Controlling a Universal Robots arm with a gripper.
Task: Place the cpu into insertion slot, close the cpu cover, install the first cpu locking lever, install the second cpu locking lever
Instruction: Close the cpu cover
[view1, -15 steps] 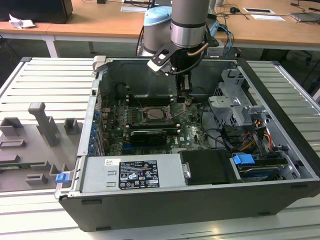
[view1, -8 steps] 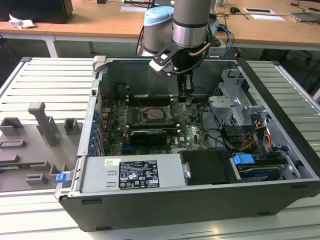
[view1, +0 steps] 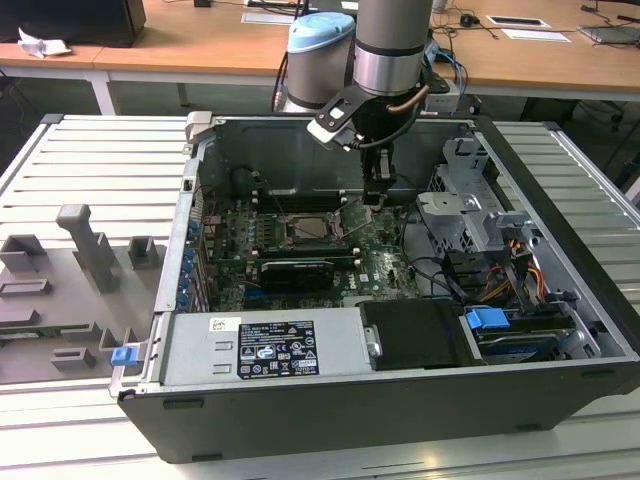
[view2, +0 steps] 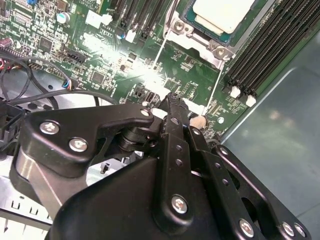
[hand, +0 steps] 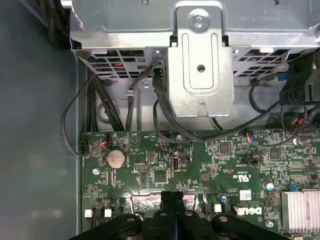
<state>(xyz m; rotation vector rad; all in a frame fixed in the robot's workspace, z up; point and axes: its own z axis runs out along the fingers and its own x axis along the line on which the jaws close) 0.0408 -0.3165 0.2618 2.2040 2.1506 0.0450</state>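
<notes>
On the exterior view's left you had grey fixture blocks on the ribbed counter, just beside the open PC case. The power supply sat along the case's near wall, with the green motherboard behind it. The insertion slot was mid-board. In the second wrist view the cpu lay in that slot, pale face up, with a silvery frame around it. The frame was not latched down. Your hand hung low over the board, just to the exterior view's right of the slot and clear of the cpu. Both wrist views showed the hand with its fingers pressed together and nothing seen between them. Two thin metal rods ran from the slot's corners toward it. Further right were the drive cage, loose cables and a blue tab.
</notes>
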